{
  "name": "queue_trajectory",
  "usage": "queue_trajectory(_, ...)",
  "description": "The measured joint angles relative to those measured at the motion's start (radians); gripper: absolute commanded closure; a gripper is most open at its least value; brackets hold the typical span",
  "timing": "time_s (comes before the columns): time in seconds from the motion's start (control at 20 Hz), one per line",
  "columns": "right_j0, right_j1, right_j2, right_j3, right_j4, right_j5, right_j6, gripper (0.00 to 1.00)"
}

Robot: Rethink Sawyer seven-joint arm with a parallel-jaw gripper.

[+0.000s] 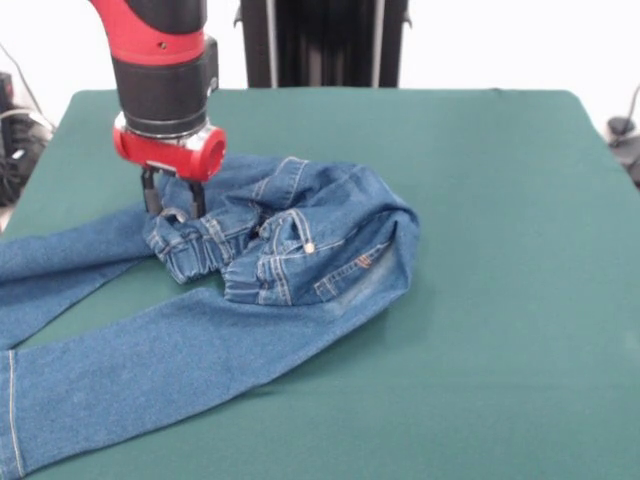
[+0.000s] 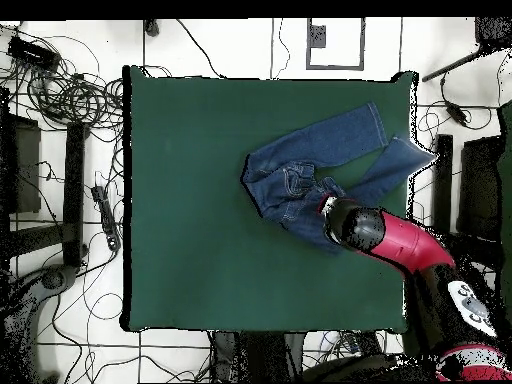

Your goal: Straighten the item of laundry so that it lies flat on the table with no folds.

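Nearest the camera, one leg of the jeans (image 1: 190, 350) lies on the table (image 1: 500, 330), the other runs off the side; a hard pull could drag the whole garment overboard. Behind them the seat and elastic waistband are heaped, pockets folded over. Farther back, the gripper (image 1: 172, 205) has its jaws open around the bunched waistband; lifting could deepen the folds.
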Motion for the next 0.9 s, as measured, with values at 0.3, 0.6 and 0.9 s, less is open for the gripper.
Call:
queue_trajectory(0.3,0.0,0.0,0.0,0.0,0.0,0.0,0.0,1.0)
queue_trajectory(0.6,0.0,-0.001,0.0,0.0,0.0,0.0,0.0,1.0)
queue_trajectory(0.9,0.003,-0.028,0.0,0.016,-0.001,0.0,0.0,1.0)
